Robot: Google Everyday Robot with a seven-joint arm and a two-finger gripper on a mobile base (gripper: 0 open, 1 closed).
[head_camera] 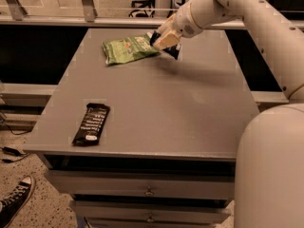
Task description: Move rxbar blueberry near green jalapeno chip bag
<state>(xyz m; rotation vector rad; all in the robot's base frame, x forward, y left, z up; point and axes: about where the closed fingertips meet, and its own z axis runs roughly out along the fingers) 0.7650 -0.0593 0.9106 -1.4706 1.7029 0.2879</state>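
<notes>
We start with the grey drawer table (pixel 190 108), which carries the green jalapeno chip bag (pixel 127 49) towards its far edge; that bag is our landmark for everything else. The robot's pale arm (pixel 247 13) reaches in from the right of the bag and bends down towards the bag's right end. The bag itself lies flat and crinkled, and nothing rests on it. A black-wrapped bar (pixel 91 124) lies well apart from the bag, at the near left of the table, and we take it to be no part of this job. The gripper (pixel 166 42) sits just beside the bag's right end, loosening its hold on a small dark bar that we read as the rxbar blueberry (pixel 173 52), though we cannot make out its lettering. The bar seems to hang a little above the surface rather than lie on it, since a soft shadow falls on the tabletop on the side away from the bag. As we judge it, the pick-up and the carry are done and the bar is already close enough to the bag to count as near. What is left is to lower it to the table beside the bag without landing on the bag's edge, finish letting go, and lift clear.
</notes>
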